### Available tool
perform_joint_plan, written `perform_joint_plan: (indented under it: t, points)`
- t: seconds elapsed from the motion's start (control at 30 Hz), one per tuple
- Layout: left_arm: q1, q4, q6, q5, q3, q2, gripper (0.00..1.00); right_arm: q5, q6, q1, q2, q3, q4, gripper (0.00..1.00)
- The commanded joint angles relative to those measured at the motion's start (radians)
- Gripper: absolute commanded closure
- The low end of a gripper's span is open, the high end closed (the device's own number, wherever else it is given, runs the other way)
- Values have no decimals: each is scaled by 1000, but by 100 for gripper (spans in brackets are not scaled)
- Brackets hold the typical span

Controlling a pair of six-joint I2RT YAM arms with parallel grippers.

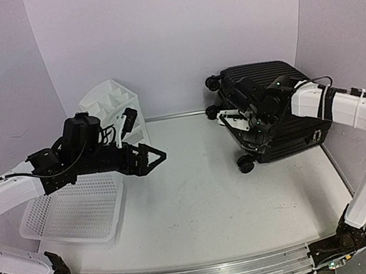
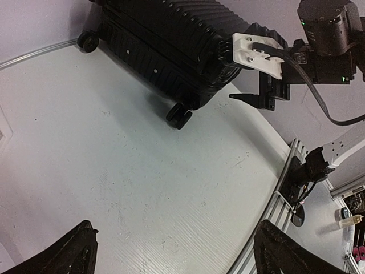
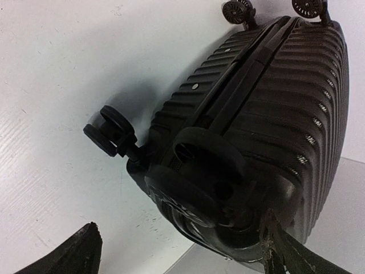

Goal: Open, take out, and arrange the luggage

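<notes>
The luggage (image 1: 289, 136) lies shut on its side in the far right corner of the desk (image 1: 202, 204), with its wheels turned toward the middle. The right arm (image 1: 337, 104) leans in at the wheel end. The right jaws are spread wide and empty, seemingly placed to find the seam and begin opening. The left arm (image 1: 8, 192) hangs above the white basket (image 1: 76, 216). The left jaws are just as wide and hold nothing, probably kept clear until the shell needs steadying.

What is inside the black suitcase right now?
Nothing of the inside shows. The suitcase lies closed on the table, so only its ribbed shell and caster wheels are visible; any contents are covered by the shell.
</notes>
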Motion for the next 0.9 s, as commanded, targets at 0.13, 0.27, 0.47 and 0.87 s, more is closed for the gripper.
perform_joint_plan:
  t: [0.13, 0.27, 0.47, 0.87]
  points:
    - [-5, 52, 2, -30, 4, -42, 4, -14, -278, -70, 18, 84, 44, 10]
    - [-5, 50, 5, -26, 1, -53, 4, -118, -374, -101, 6, 58, 44, 12]
    - [-5, 49, 9, -28, 8, -47, 4, -201, -448, -130, 34, 59, 73, 13]
    - [-5, 43, 13, -34, 6, -55, 3, -115, -556, -148, 115, 60, 116, 29]
